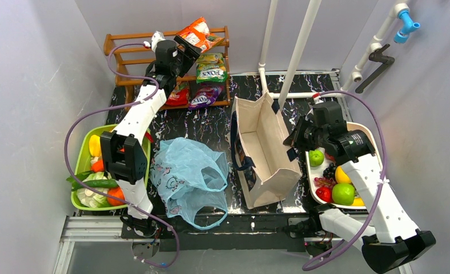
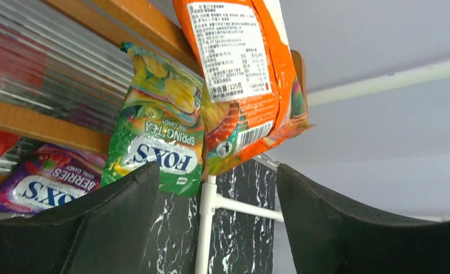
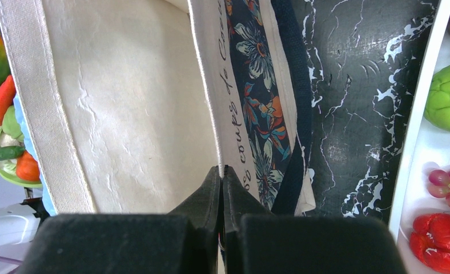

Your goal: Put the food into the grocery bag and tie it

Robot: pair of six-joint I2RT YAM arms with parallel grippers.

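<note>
My left gripper [image 1: 187, 52] is up at the wooden rack, open, with nothing between its fingers. An orange snack packet [image 2: 240, 74] hangs just beyond its fingertips, and a green packet [image 2: 160, 125] lies in front of that one. The light-blue grocery bag [image 1: 188, 171] lies crumpled on the table between the arms. My right gripper [image 3: 223, 169] is shut on the rim of the beige canvas tote [image 3: 137, 108]. Beside it, a white tray [image 1: 311, 171] holds a green fruit [image 3: 448, 97], a red pepper [image 3: 440, 251] and grapes.
The wooden rack [image 1: 117, 43] at the back left also holds purple [image 1: 204, 98] and red packets. A green basket [image 1: 81, 157] of vegetables sits at the left edge. White pipes [image 1: 297, 51] rise behind the tote. The tote [image 1: 265, 148] stands open at the centre right.
</note>
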